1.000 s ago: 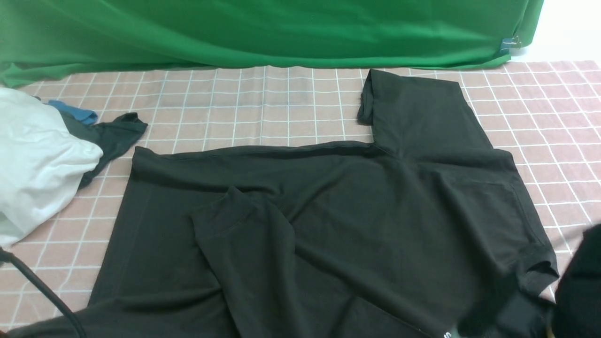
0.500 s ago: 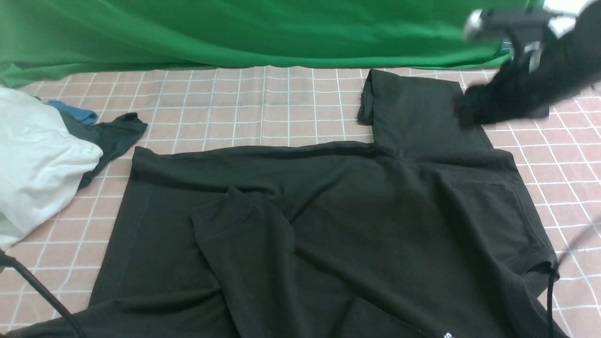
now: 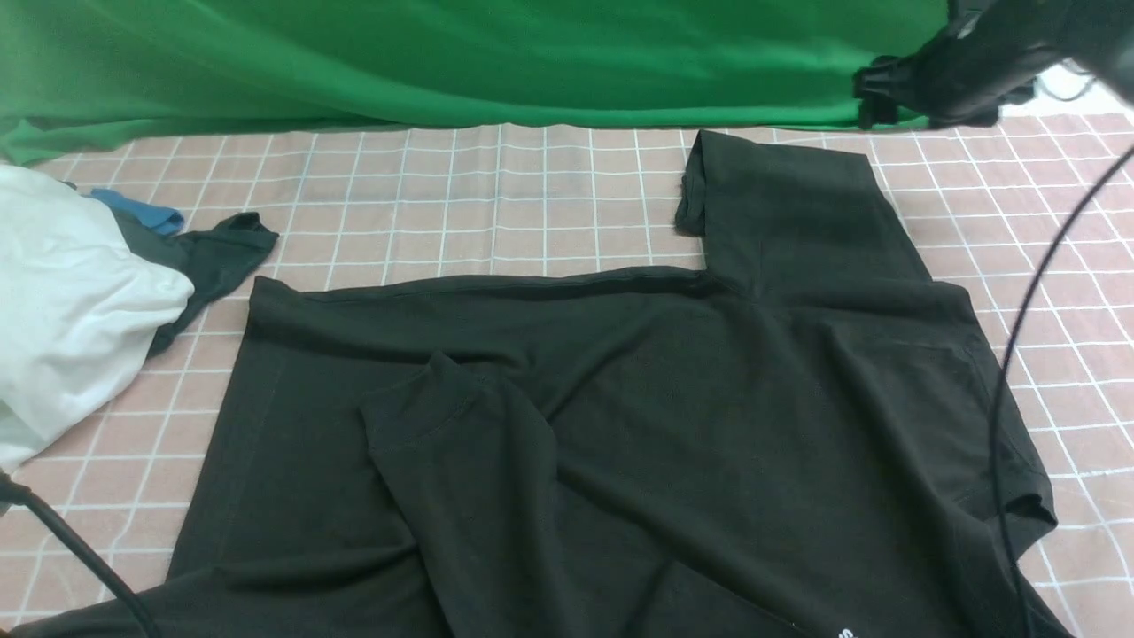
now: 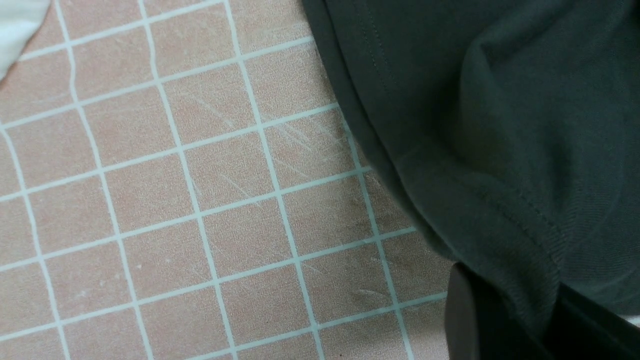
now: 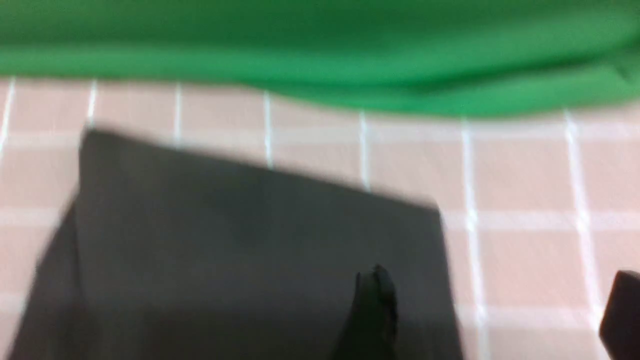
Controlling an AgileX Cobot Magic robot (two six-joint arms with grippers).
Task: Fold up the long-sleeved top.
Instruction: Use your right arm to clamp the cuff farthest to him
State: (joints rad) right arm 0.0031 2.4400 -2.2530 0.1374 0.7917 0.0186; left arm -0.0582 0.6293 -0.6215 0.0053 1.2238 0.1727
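"Long-sleeved top [image 3: 638,416], where was it?"

"Spread flat over the middle of the pink checked tablecloth [image 3: 496,195]. It was black and filled most of my front view."

"Take me across from the left."

"The left gripper [image 4: 525,330] was outside the front view. On its wrist camera I saw the jaws closed, with the top's stitched hem running down between the dark fingers [image 4: 460,315], so I read it as pinching that hem. At the far left lay a white cloth bundle [image 3: 71,301], with a blue piece [image 3: 142,214] and a small dark cloth [image 3: 217,252] against it. The dark cloth was just beside the top's far-left corner. Further along, one sleeve [image 3: 461,470] lay folded over the body, with its cuff pointing away from me. The other sleeve [image 3: 788,204] stretched toward the green backdrop [image 3: 443,53]."

"And the right side?"

"The right gripper [image 3: 877,97] hung in the air just past that sleeve's far end, against the backdrop. Its wrist picture was blurred, but I could see the fingers [image 5: 375,310] spread wide, with nothing between them. One was over the sleeve's corner and the other over bare tablecloth. A black cable [image 3: 1019,354] drooped in front of the top's right side."
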